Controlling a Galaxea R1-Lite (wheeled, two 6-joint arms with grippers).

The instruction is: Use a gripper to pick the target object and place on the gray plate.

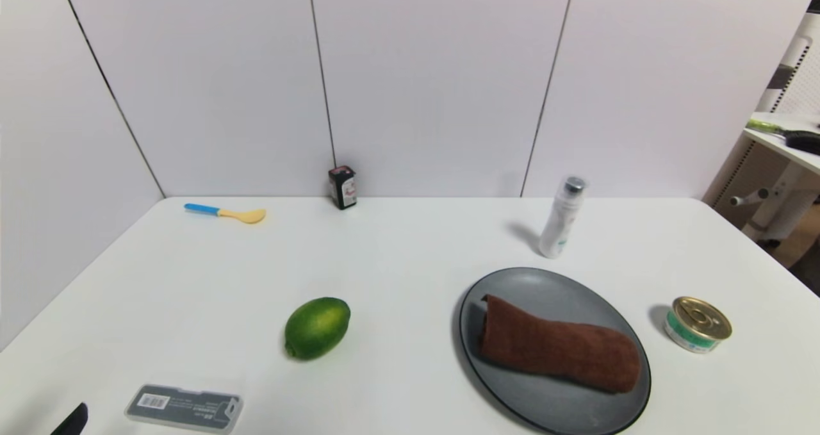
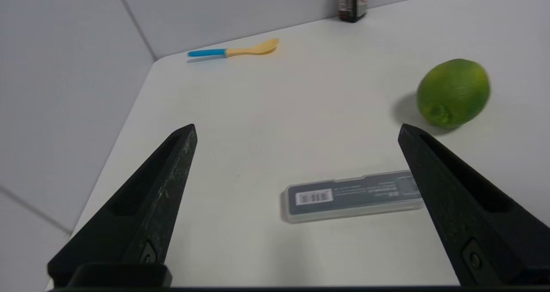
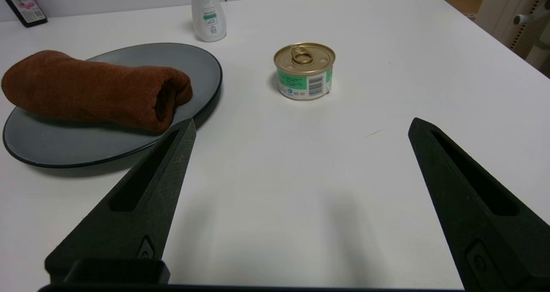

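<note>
1. Brown terry, rolled into a log: in the head view the towel (image 1: 558,345) already lies across the gray plate (image 1: 512,287), wholly inside its rim, so the placing looks done and I judge the task to be at its last step. The lime (image 1: 318,327) sits well apart from the plate on the robot's left, with a clear plastic case (image 1: 184,408) nearer the robot than the lime. A white bottle (image 1: 562,218) stands just beyond the plate, a small tin can (image 1: 697,323) to the plate's right, and a dark little bottle (image 1: 342,187) and a blue-handled spoon (image 1: 224,213) lie far beyond it by the wall. Only a black tip of the left arm shows at the lower edge.

2. Left wrist view: the left gripper (image 2: 296,133) hangs spread wide and empty over the table, with the case (image 2: 352,194) between its jaws and the lime (image 2: 453,92) beyond. The case carries a barcode sticker and fine print too small to read.

3. Right wrist view: the right gripper (image 3: 300,126) is likewise wide apart, holding nothing, near the plate (image 3: 56,148) but clear of the towel (image 3: 94,89). The can (image 3: 305,70) shows a green label with barcode and a ring pull; the bottle's (image 3: 208,10) label text is unreadable.

4. Next, probably nothing more than keeping both arms clear of the plate.
</note>
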